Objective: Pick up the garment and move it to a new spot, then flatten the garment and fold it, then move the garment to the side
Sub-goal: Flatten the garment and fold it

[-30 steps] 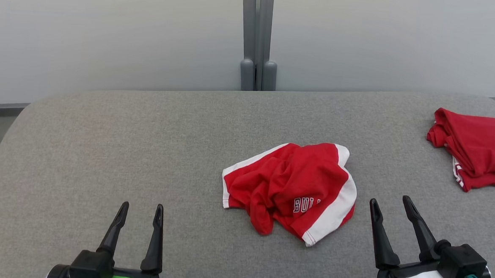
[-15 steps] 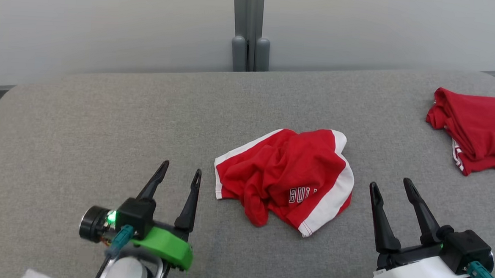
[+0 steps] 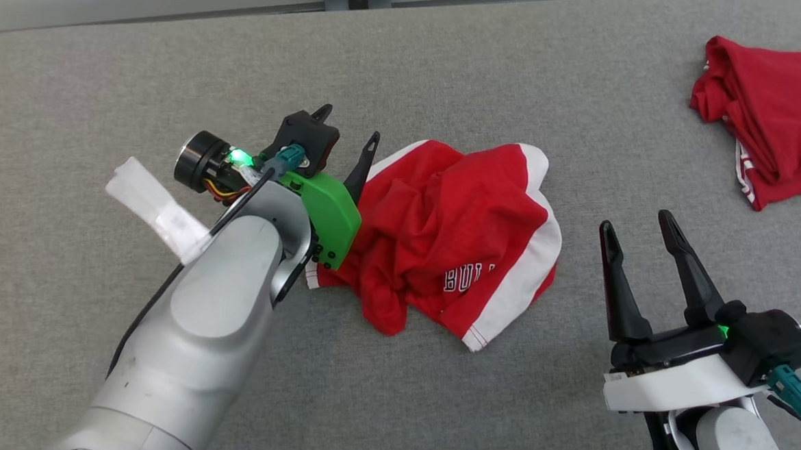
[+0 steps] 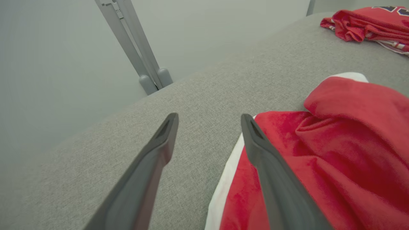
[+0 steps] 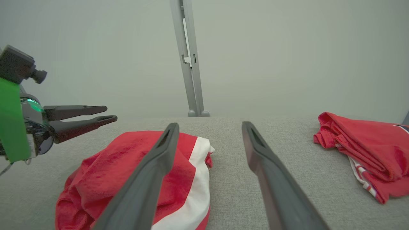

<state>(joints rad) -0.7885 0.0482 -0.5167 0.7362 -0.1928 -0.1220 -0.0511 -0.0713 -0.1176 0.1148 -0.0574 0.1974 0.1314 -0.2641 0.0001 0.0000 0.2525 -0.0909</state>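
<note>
The crumpled red garment (image 3: 455, 235) lies mid-tabletop (image 3: 107, 65), not yet lifted. The left end effector (image 3: 349, 122) sits at the garment's left edge with its fingers spread. In the left wrist view one finger lies over the white hem and the other over bare grey cloth just outside it. That straddle looks meant to pinch the hem for the pick-up. The right end effector (image 3: 635, 220) hovers just off the garment's right side, also spread and holding nothing, probably waiting to take the opposite edge. A red jersey (image 3: 777, 107) lies well beyond the garment's right.

Half a second earlier the left end effector was near the garment's left but clear of it; now it reaches the hem. The head camera has tipped downward, so the whole scene sits higher. The garment's heap looks unchanged, and the right end effector has moved a little but is still beside it.
</note>
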